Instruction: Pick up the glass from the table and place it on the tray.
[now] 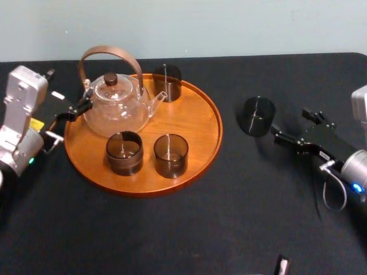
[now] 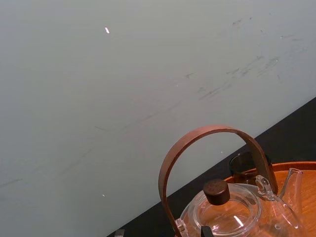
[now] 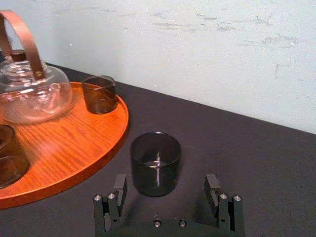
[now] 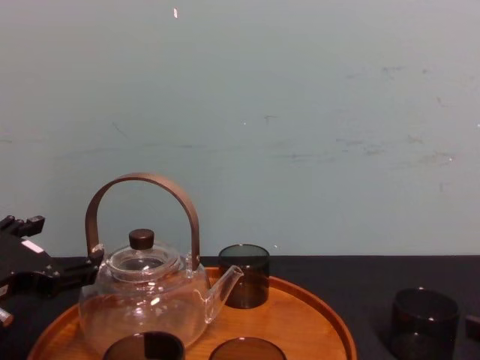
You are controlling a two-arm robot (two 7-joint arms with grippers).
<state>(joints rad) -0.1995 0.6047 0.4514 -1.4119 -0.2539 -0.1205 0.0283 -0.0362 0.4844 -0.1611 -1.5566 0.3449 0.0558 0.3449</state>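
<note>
Glass (image 1: 258,116) on black table (image 1: 229,217) right of tray (image 1: 198,143), my open right hand (image 3: 165,181) beside it; left hand (image 1: 79,109) left of tray; pale wall (image 1: 183,26).

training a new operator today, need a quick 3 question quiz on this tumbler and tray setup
1. True or false: the loose tumbler on the table touches the tray.
2. Count: how many other tumblers stand on the tray?
3. Pick one: the right tool is A) shut on the loose tumbler, B) open, with the loose tumbler just ahead of it, C) raised high over the tray.

Key: 1 false, it stands apart from the tray; 2 three; 3 B. For reference, the left tool sits by the teapot at the tray's left edge.
</note>
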